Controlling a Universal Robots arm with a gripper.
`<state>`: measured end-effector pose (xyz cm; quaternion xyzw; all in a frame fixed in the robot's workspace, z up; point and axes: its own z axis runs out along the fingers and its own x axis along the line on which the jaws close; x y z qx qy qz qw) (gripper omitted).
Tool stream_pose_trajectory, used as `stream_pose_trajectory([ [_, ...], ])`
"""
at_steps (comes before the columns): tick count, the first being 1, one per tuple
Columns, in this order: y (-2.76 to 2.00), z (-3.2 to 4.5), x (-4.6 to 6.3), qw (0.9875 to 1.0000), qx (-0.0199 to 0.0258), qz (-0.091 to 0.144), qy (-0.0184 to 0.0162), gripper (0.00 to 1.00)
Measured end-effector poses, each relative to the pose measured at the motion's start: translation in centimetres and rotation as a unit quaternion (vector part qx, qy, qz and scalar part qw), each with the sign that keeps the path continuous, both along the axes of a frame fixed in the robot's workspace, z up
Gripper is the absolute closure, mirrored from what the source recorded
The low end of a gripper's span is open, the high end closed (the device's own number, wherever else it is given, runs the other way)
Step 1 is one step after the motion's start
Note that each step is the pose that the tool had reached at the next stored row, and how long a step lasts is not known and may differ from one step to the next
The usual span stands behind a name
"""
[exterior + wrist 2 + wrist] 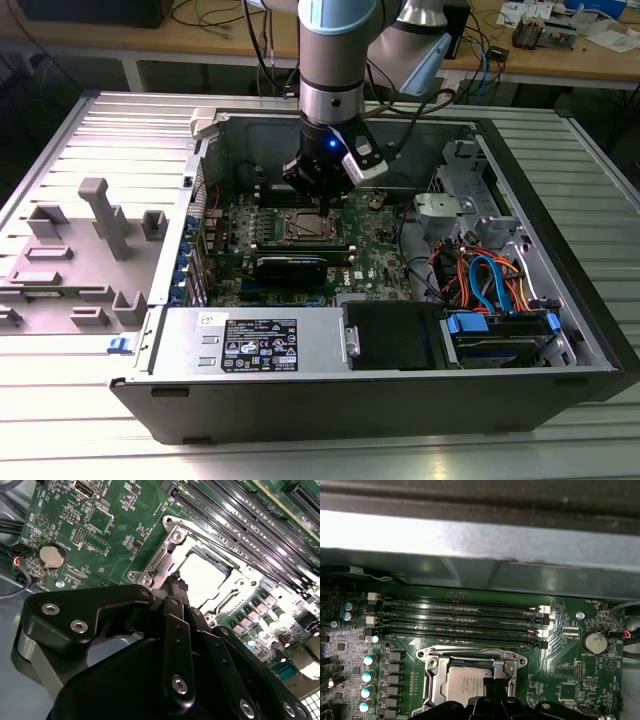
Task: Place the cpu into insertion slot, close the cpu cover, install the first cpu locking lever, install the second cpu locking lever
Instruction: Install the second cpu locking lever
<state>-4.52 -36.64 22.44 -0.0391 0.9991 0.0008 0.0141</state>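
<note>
Closest to the lens in the second wrist view, the black gripper point(176, 580) hangs just above the rim of the insertion slot point(172, 537), its fingertips pressed together with nothing between them. The cpu point(202, 577) already sits in that socket, its pale grey top showing through the window of the cpu cover point(235, 587), which lies flat over it. In the first wrist view the cpu point(465, 685) and the cover frame point(470, 655) sit beside four long black memory slots point(460, 617), with one round coin battery point(594, 641) well apart. Most board print there is too small to read. In the exterior view the arm reaches into the open computer case point(560, 215); the power supply label point(260, 348) is illegible.
</note>
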Motion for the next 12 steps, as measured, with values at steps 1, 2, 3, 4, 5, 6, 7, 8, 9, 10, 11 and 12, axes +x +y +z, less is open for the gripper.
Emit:
stream_pose_trajectory([
  [1, -0.08, 0.0, -0.01, 1.0, 0.0, 0.0, 0.0, 0.89],
  [2, -0.14, 0.0, -0.01, 1.0, 0.0, 0.0, 0.0, 0.89],
  [3, -0.2, -0.01, -0.01, 1.0, 0.0, 0.0, 0.0, 0.89],
  [4, -0.34, -0.01, -0.01, 1.0, 0.0, 0.0, 0.0, 0.89],
  [5, -0.47, -0.01, -0.01, 1.0, 0.0, 0.0, 0.0, 0.89],
  [6, -0.59, -0.01, -0.01, 1.0, 0.0, 0.0, 0.0, 0.89],
  [7, -0.75, -0.01, -0.01, 1.0, 0.0, 0.0, 0.0, 0.89],
  [8, -0.85, -0.01, -0.01, 1.0, 0.0, 0.0, 0.0, 0.89],
  [9, -0.87, -0.01, -0.01, 1.0, 0.0, 0.0, 0.0, 0.89],
  [10, -0.87, -0.01, -0.01, 1.0, 0.0, 0.0, 0.0, 0.89],
  [11, -0.89, -0.01, -0.01, 1.0, 0.0, 0.0, 0.0, 0.89],
  [12, -0.91, -0.01, -0.01, 1.0, 0.0, 0.0, 0.0, 0.89],
])
